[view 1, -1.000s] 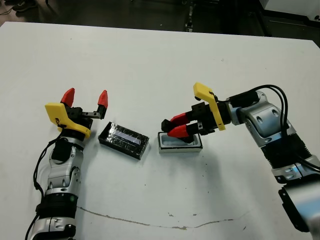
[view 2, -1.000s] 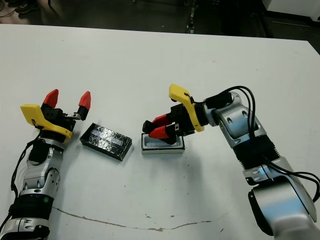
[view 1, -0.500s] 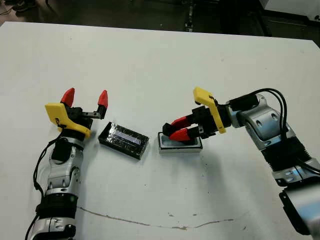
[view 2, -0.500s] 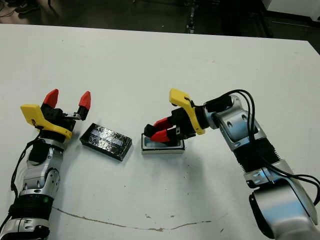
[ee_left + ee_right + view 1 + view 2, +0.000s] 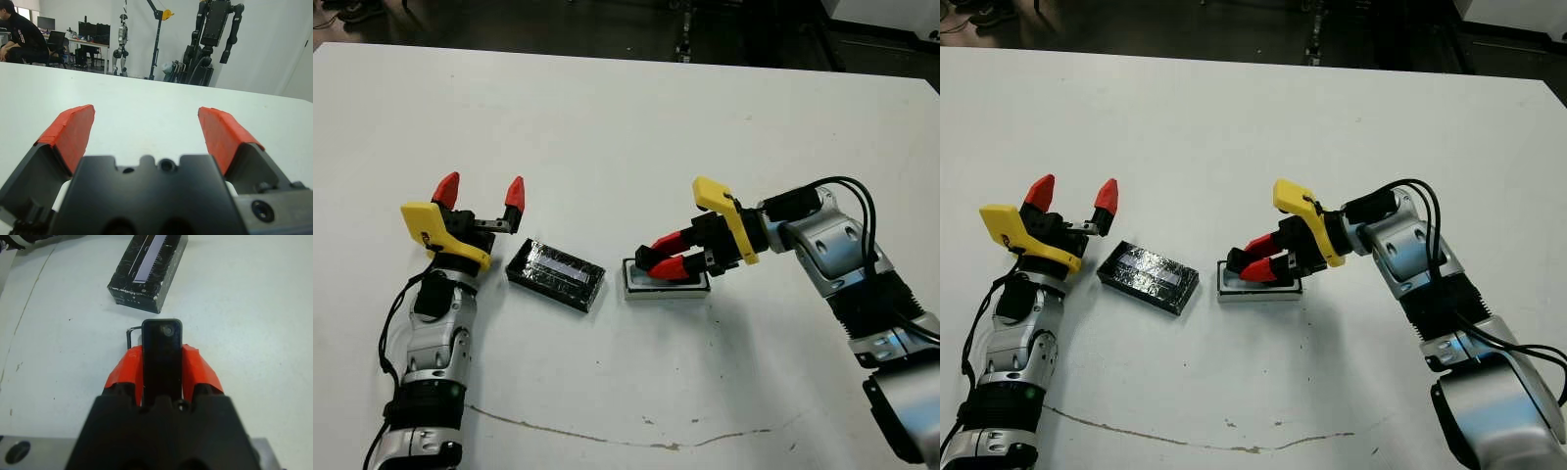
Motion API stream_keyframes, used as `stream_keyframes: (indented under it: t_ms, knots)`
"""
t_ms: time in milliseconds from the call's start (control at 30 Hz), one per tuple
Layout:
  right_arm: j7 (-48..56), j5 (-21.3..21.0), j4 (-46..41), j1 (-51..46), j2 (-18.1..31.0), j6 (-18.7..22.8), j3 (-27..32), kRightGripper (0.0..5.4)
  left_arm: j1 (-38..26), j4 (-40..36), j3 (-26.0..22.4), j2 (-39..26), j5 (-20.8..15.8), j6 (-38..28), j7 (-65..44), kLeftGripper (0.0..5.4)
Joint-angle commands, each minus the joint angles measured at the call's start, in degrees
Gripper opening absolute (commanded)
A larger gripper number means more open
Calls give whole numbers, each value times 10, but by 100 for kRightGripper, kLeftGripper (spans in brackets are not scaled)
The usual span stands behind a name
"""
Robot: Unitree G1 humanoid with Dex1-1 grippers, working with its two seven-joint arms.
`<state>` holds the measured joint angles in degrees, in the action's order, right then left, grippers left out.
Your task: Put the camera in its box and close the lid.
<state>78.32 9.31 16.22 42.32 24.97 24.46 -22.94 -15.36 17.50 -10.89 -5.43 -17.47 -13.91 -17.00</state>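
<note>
My right gripper [image 5: 650, 262] is shut on the camera [image 5: 162, 352], a flat black device standing edge-up between the red fingers. It holds the camera low over the box [image 5: 631, 285], a small white-lined tray near the table's middle. Whether the camera touches the tray I cannot tell. To the left of the box lies the lid [image 5: 555, 274], black with a pale strip along its middle, also seen as the lid [image 5: 146, 269] in the right wrist view. Left of the lid, my left gripper [image 5: 480, 190] is held open and about level with nothing between its fingers [image 5: 68, 132].
A thin dark crack line [image 5: 607, 437] runs across the table near its front edge. Beyond the table's far edge, a seated person [image 5: 19, 39], desks and parked robots [image 5: 215, 34] stand well back.
My right gripper has sunk lower onto the box with the camera and drawn a little to the right. The left arm, lid and box have not moved.
</note>
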Motion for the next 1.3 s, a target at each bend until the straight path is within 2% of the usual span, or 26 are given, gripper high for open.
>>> stream_keyframes:
  t_ms: [33,200,333,600,767,900,1033,1300]
  knots:
    - [2,-17,15,-9,17,-10,-7,166,17,1,0,3,2,-1,-1,540]
    - [2,-29,17,-6,22,-16,-12,166,18,-4,0,4,2,1,0,540]
    - [6,-31,27,-6,22,-37,-11,166,17,-1,0,4,1,-2,-4,540]
    - [6,-39,40,-2,29,-40,-14,166,16,-2,0,6,0,0,-3,540]
    - [13,-47,45,1,36,-57,-19,166,15,-5,1,7,3,1,-1,540]
    - [22,-56,44,9,41,-43,-31,166,14,-4,1,7,2,0,-1,540]
    - [34,-66,46,18,43,-59,-43,166,15,-5,1,7,4,1,0,540]
    - [38,-62,49,22,36,-42,-41,279,16,-3,0,6,5,-2,-2,540]
